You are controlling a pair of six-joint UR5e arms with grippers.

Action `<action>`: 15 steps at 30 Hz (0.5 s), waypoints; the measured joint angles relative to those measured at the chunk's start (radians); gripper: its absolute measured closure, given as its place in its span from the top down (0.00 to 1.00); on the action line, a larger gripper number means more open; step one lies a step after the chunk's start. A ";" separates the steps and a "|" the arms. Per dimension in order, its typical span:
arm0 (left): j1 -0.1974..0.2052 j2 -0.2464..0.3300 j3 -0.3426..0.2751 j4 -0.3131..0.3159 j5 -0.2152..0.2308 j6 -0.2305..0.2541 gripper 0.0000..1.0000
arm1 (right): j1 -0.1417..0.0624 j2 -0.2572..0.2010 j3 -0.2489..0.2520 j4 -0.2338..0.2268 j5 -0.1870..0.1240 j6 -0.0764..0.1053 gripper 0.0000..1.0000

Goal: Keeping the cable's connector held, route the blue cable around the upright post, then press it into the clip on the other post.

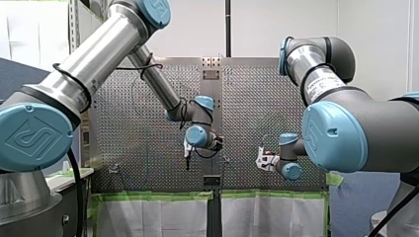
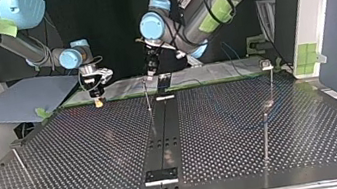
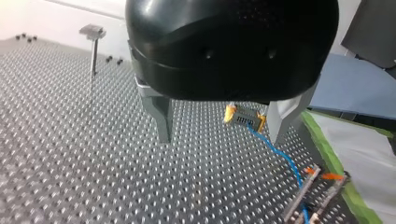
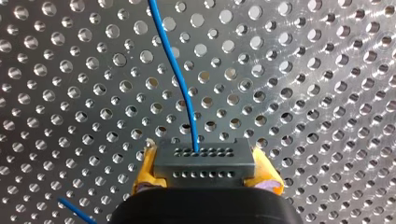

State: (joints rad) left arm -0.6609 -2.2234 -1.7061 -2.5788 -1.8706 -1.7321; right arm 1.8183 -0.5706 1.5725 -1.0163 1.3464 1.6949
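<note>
The grey connector [image 4: 203, 162] sits between the yellow pads [image 4: 145, 169] of my right gripper [image 4: 204, 163], which is shut on it. The blue cable [image 4: 175, 70] leaves the connector and runs ahead over the perforated plate. In the left wrist view my left gripper [image 3: 219, 139] hangs open above the plate with nothing between its metal fingers [image 3: 159, 116]. Beyond them the connector [image 3: 243, 119] shows, and the blue cable [image 3: 280, 154] runs from it to a small fixture [image 3: 312, 196]. A post with a clip [image 3: 92, 32] stands farther off. In the top view my left gripper [image 2: 151, 71] hovers over a thin upright post [image 2: 147, 95].
In the top view a clip-topped post [image 2: 267, 65] stands at the right and a short leaning post [image 2: 21, 164] at the left. A dark rail [image 2: 163, 140] runs down the plate's middle. Green tape [image 3: 327, 149] lines the plate's edge by the fixture.
</note>
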 joint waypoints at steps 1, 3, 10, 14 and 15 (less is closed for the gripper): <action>0.000 0.009 -0.009 -0.008 -0.009 -0.009 1.00 | 0.000 0.000 0.000 0.000 0.000 0.001 0.00; 0.000 0.029 -0.029 -0.023 -0.029 -0.029 1.00 | 0.000 0.000 0.000 -0.001 0.000 0.002 0.00; -0.003 0.102 -0.102 -0.050 -0.092 -0.067 1.00 | -0.001 0.000 0.000 0.000 0.000 0.003 0.00; -0.003 0.142 -0.142 -0.045 -0.102 -0.069 1.00 | -0.001 0.000 0.000 0.000 -0.001 0.003 0.00; -0.003 0.154 -0.154 -0.043 -0.103 -0.069 1.00 | -0.001 0.000 0.000 0.000 -0.001 0.003 0.00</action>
State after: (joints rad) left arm -0.6644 -2.0692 -1.8603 -2.6222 -1.9736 -1.8010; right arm 1.8176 -0.5706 1.5726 -1.0158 1.3455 1.6983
